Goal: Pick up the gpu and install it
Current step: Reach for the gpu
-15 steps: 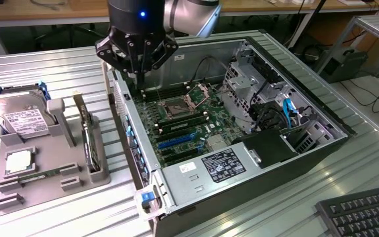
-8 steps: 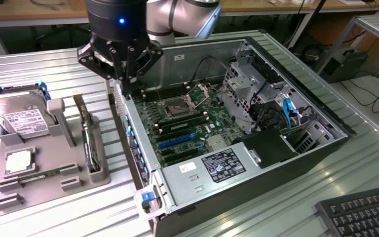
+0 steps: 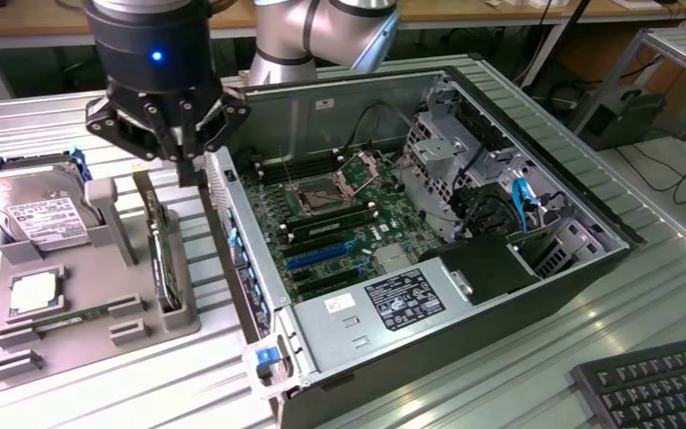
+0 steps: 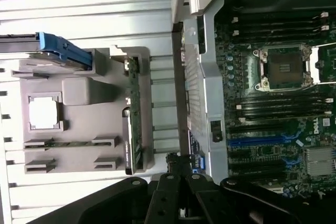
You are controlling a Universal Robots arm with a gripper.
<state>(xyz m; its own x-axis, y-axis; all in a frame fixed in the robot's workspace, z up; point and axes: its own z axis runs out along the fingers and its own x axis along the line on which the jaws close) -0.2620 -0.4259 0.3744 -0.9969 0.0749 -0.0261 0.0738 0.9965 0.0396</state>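
The gpu (image 3: 160, 246) stands on its long edge in a slot of the grey holder tray (image 3: 140, 326), at the tray's side nearest the computer. In the wrist view the gpu (image 4: 132, 124) appears as a thin green-edged card with a metal strip along it. My gripper (image 3: 188, 172) hangs above the far end of the card, between the tray and the case wall, and does not touch the card. Its fingertips (image 4: 169, 195) stand close together with nothing between them. My gripper (image 4: 181, 183) looks down on the gap between tray and case.
The open computer case (image 3: 463, 98) lies on its side, with motherboard, empty processor socket (image 4: 283, 69) and blue expansion slots (image 3: 319, 256). On the tray sit a hard drive (image 3: 39, 219), a square processor chip (image 3: 33, 290) and a memory stick (image 3: 75, 317). A keyboard (image 3: 665, 384) lies at the exterior view's lower right.
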